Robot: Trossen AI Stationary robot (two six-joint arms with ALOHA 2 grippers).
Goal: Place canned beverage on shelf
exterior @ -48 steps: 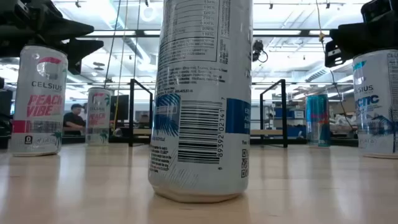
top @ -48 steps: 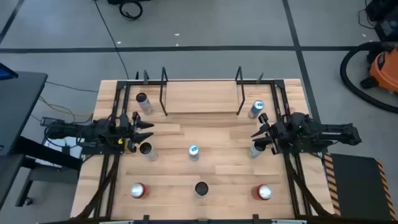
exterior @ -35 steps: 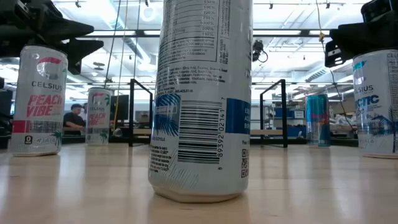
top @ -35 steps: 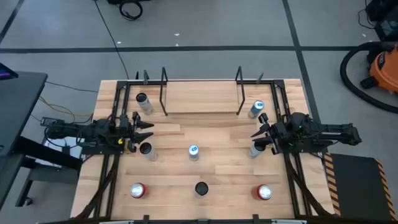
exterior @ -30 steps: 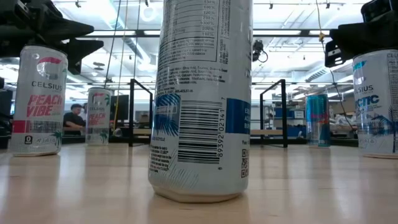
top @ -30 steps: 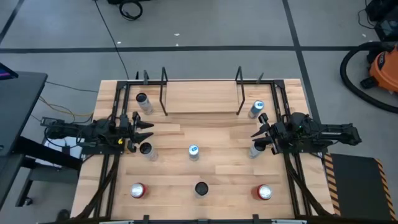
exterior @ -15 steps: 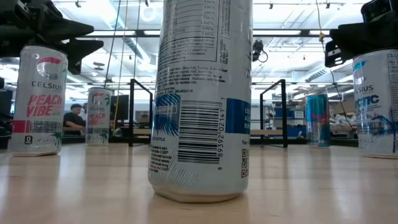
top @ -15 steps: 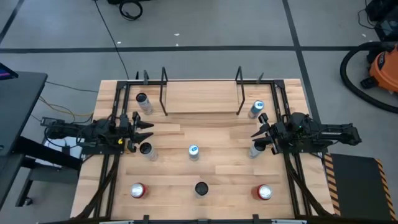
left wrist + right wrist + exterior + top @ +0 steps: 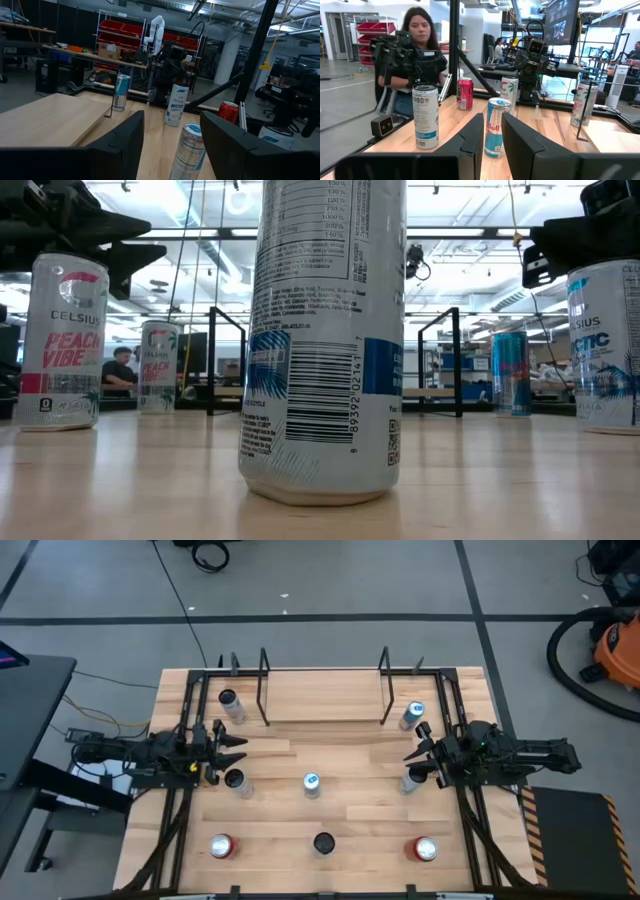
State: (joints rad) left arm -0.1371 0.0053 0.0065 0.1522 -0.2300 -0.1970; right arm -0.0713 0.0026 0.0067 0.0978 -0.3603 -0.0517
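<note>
The shelf (image 9: 325, 695), a light-wood board in a black rod frame, stands at the table's far middle with nothing on it. Several cans stand upright on the table: two beside the shelf (image 9: 228, 705) (image 9: 412, 715), three in a middle row (image 9: 235, 781) (image 9: 311, 783) (image 9: 413, 780), three near the front (image 9: 222, 846) (image 9: 323, 842) (image 9: 425, 850). My left gripper (image 9: 240, 748) hovers level at the left side, its fingers a little apart around nothing (image 9: 172, 117). My right gripper (image 9: 412, 745) hovers level at the right side, shut but for a narrow slit (image 9: 492, 116).
Black frame rails (image 9: 185, 800) (image 9: 470, 810) run along the table's left and right sides. A person (image 9: 420, 45) sits beyond the table's left edge. A tall white can (image 9: 325, 340) stands right before the low camera. Bare wood lies between the can rows.
</note>
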